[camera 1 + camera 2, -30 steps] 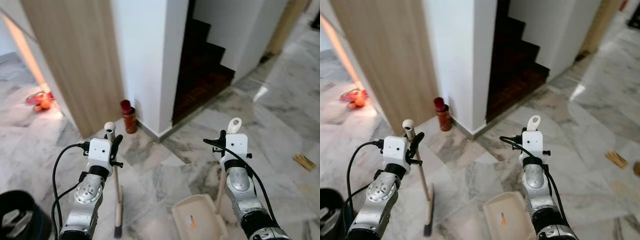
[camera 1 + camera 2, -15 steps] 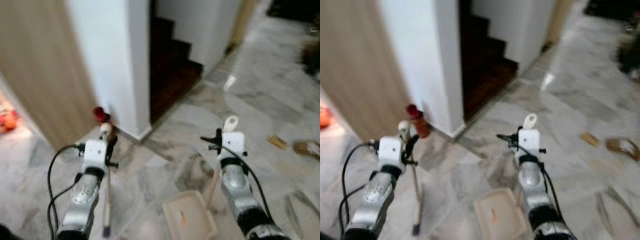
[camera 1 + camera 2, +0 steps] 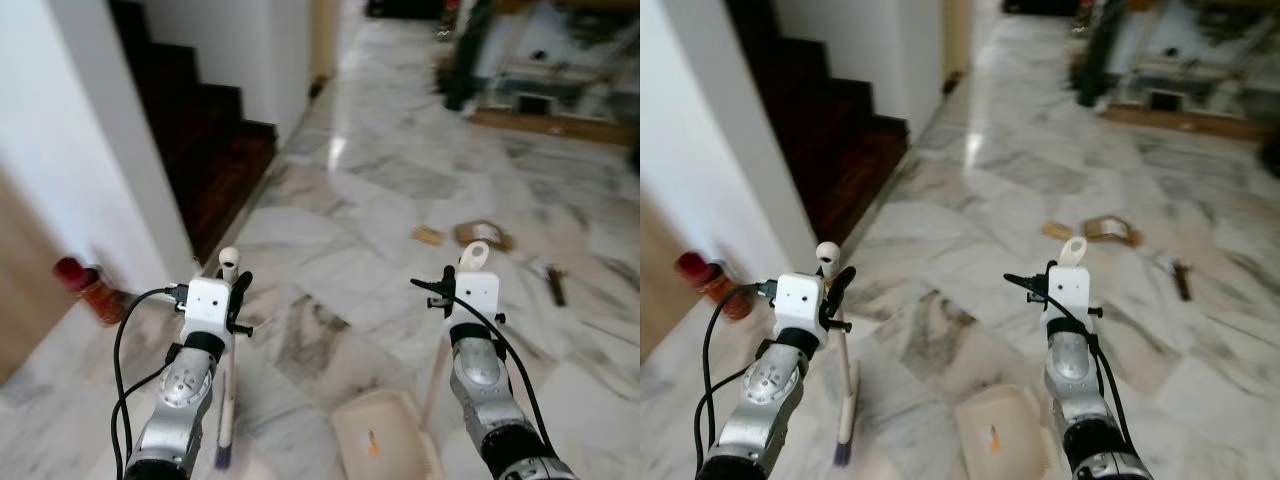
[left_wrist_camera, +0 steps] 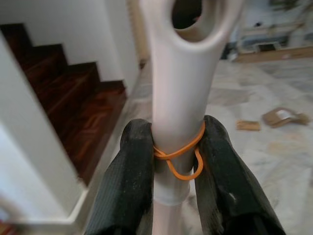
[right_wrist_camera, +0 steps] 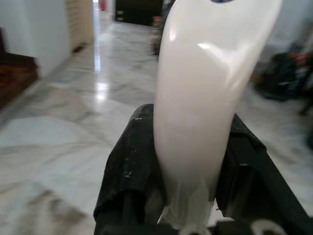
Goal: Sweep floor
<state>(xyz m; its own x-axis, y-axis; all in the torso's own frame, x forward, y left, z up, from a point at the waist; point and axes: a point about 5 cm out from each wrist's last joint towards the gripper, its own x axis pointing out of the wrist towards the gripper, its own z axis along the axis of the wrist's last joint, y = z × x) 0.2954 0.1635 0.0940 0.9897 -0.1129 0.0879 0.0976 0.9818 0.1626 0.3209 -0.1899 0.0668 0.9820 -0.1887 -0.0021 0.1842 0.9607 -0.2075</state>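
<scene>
My left gripper (image 3: 236,292) is shut on the pale handle of a broom (image 3: 228,398); its dark bristles rest on the marble floor at my feet. In the left wrist view the black fingers (image 4: 132,171) clamp the handle just below its hanging loop, where an orange rubber band is wound. My right gripper (image 3: 446,290) is shut on the upright white handle of a cream dustpan (image 3: 384,440), whose pan sits low on the floor between my arms. The right wrist view has the fingers (image 5: 128,161) pressed on both sides of that handle. Scraps of cardboard (image 3: 483,234) and a smaller piece (image 3: 428,235) lie ahead to the right.
A dark wooden staircase (image 3: 205,120) rises at the left behind a white wall corner (image 3: 110,140). A red canister (image 3: 86,286) stands at the wall's foot. A dark small item (image 3: 556,285) lies right of the scraps. Furniture (image 3: 540,60) lines the far end. Marble floor stretches ahead.
The camera has swung to the right: stairs and red canister slid left, and the open floor with cardboard scraps came into view. Both grippers keep their hold.
</scene>
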